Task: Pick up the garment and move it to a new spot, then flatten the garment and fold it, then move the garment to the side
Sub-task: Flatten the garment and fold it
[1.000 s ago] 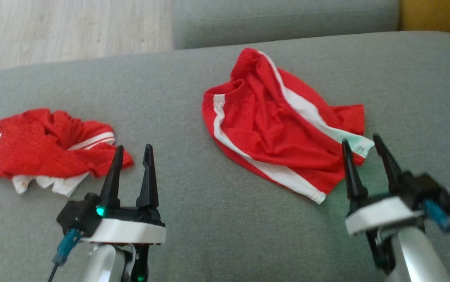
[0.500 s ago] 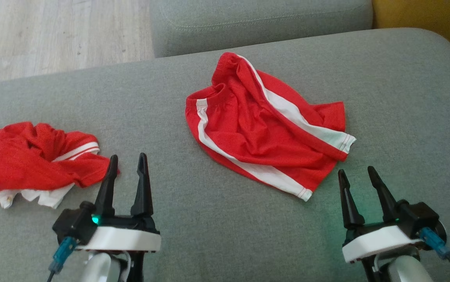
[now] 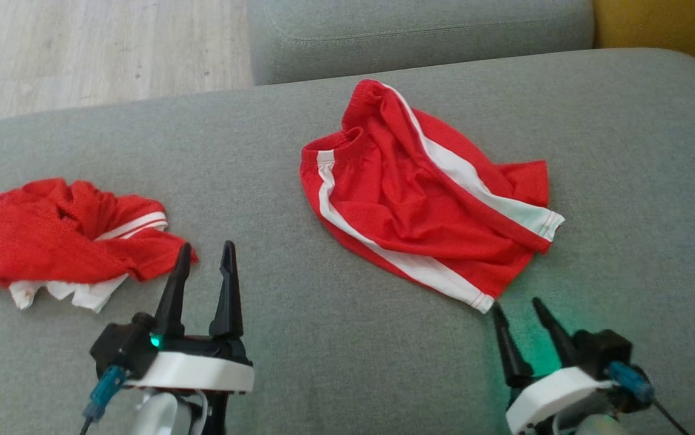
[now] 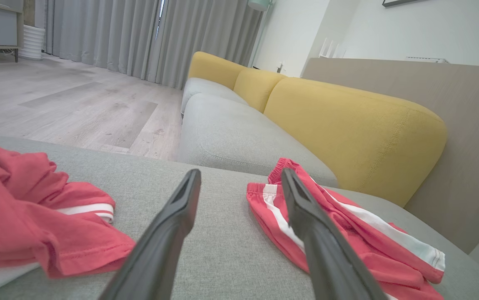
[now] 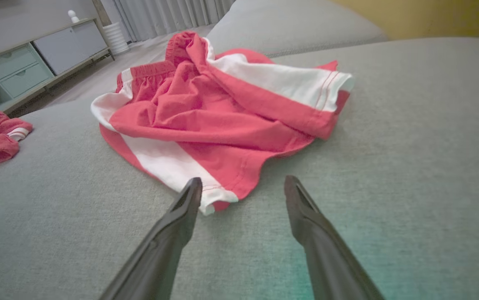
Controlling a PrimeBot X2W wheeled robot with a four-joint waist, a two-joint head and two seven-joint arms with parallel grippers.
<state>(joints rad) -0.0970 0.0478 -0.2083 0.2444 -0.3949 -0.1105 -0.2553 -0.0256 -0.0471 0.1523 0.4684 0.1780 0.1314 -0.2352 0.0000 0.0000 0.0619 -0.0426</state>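
the right gripper (image 3: 515, 302), jaws spread wide and holding nothing, hovers low over a grey sofa (image 3: 335, 362), one fingertip just beside the near white-hemmed corner of the red shorts (image 3: 420, 205). from the right wrist view the gripper (image 5: 243, 179) points at that hem, though whether the finger touches the cloth cannot be told. the shorts (image 5: 223, 116) lie rumpled near the middle of the seat, white side stripes showing, waistband toward the far edge. the left gripper (image 3: 207, 244), likewise open and empty, hangs above the seat between the shorts and a crumpled red-and-white garment (image 3: 63, 235), its outer finger near that garment's edge. the two pieces of clothing lie well apart. beyond the seat are a second grey cushion (image 4: 231, 133), yellow backrests (image 4: 348, 121) and a pale wood floor (image 3: 100, 48).
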